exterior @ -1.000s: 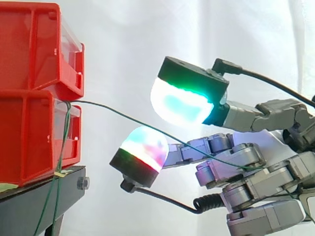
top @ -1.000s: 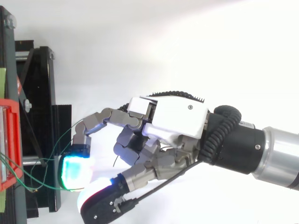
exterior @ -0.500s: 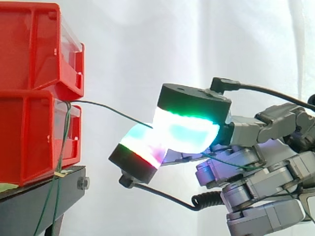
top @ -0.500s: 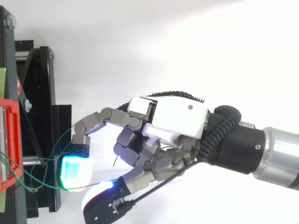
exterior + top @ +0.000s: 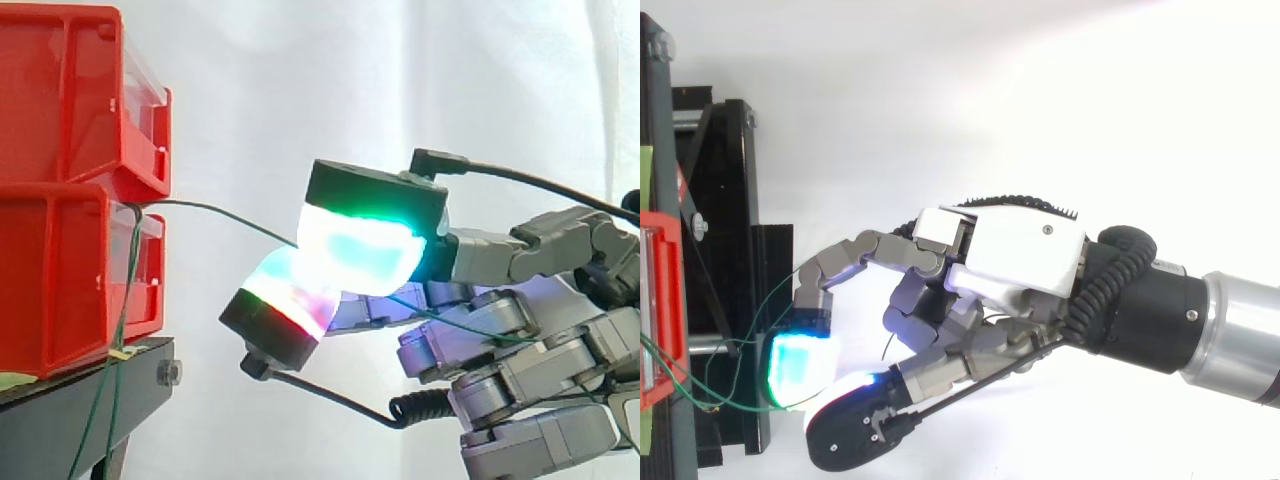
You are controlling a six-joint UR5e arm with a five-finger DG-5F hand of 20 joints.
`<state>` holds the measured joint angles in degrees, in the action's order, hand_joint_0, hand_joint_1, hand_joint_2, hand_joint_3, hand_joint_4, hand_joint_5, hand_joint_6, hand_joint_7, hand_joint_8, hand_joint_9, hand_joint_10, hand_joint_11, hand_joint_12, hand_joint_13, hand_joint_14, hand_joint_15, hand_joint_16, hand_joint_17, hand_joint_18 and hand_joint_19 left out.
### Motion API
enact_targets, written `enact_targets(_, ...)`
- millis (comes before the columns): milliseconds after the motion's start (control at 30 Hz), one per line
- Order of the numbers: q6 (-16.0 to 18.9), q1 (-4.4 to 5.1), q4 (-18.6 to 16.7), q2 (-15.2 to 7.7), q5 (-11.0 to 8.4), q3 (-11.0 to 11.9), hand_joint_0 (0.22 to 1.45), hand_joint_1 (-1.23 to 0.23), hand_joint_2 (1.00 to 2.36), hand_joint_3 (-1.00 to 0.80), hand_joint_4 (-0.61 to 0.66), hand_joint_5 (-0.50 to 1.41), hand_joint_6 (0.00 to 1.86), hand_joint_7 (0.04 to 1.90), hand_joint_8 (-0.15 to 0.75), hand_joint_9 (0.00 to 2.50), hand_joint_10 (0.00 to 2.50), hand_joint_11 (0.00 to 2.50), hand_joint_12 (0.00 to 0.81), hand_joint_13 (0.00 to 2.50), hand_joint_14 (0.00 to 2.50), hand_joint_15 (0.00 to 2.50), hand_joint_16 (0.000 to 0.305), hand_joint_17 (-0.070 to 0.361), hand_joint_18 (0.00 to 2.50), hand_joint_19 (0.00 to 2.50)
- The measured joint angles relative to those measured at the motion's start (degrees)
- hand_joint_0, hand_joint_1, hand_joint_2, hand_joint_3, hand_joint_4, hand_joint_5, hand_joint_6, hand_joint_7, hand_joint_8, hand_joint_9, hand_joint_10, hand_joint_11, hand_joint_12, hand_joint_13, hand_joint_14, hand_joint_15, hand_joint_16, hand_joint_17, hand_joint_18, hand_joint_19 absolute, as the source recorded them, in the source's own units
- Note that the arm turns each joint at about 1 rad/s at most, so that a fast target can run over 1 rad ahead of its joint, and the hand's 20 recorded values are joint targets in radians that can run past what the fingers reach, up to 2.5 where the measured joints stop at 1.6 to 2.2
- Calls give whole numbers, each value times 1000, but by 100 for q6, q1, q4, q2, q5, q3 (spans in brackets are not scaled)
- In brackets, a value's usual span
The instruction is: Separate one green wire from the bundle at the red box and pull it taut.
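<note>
The upper glowing pad point(image 5: 355, 248) has shifted left and closed onto the lower pad point(image 5: 290, 295) since a second ago. The hand point(image 5: 1012, 262) now pinches one green wire point(image 5: 215, 210), which runs right from the lower red bin point(image 5: 60, 280) into the pinch. The bundle point(image 5: 125, 300) hangs near the black stand point(image 5: 90, 400).

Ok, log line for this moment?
hand: shut on green wire | wire: runs from red bins to fingers, slightly bowed | step: pull taut pending
</note>
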<state>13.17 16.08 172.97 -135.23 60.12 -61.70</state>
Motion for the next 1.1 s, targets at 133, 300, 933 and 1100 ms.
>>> enact_targets(133, 1, 0, 0, -2, 0, 0, 528, -598, 1000, -500, 3, -191, 840, 1026, 213, 1551, 2500, 2021, 274, 2023, 2500, 325, 40, 89, 2418, 1572)
enact_targets(300, 0, -1, 0, -1, 0, 0, 505, -601, 1000, -500, 16, -189, 840, 1022, 222, 1568, 2500, 1998, 276, 2036, 2500, 324, 41, 93, 2436, 1554)
enact_targets(933, 2, 0, 0, -4, 8, -6, 460, -820, 1000, -500, 64, -199, 850, 992, 240, 1535, 2500, 1996, 289, 2061, 2500, 339, 48, 107, 2472, 1506)
enact_targets(1100, 1, 0, -3, -4, 8, -17, 470, -847, 1000, -500, 52, -207, 842, 958, 234, 1401, 2500, 1753, 313, 1998, 2365, 585, 48, 108, 2267, 1492)
